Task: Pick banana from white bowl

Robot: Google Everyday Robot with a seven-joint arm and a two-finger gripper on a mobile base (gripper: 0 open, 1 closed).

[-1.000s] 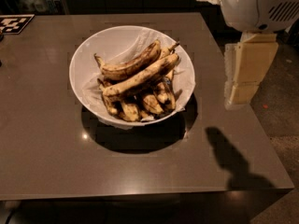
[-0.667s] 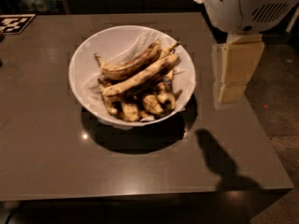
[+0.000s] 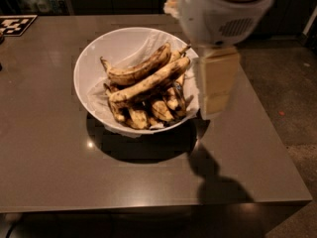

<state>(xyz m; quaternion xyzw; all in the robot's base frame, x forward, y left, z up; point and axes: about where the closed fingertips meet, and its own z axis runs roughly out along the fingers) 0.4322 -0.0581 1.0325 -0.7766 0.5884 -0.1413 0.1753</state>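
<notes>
- Looking at the one thing that matters here: the banana point(image 3: 148, 82) sits to the camera's left of the claw point(image 3: 214, 100). Its long axis runs diagonally, low-left end deep in the white bowl point(image 3: 81, 66), upper-right tip pointing almost at the claw.
- The claw hangs under the white arm housing point(image 3: 223, 9), right by the bowl's right-hand rim. Can't tell if it's apart or together, it just reads as one cream block from here.
- The banana lies on top of the pile, so I'd guess a short move left and down gets there.
- Stuff in the way: the curvier, browner banana point(image 3: 138, 67) is pressed along its far side, and stubby blackened ones point(image 3: 148, 114) are tucked underneath. The paper lining point(image 3: 159, 39) pokes up behind.
- Bowl sits mid-desk point(image 3: 49, 157), with a checker tag point(image 3: 15, 25) at the far-left corner.
</notes>
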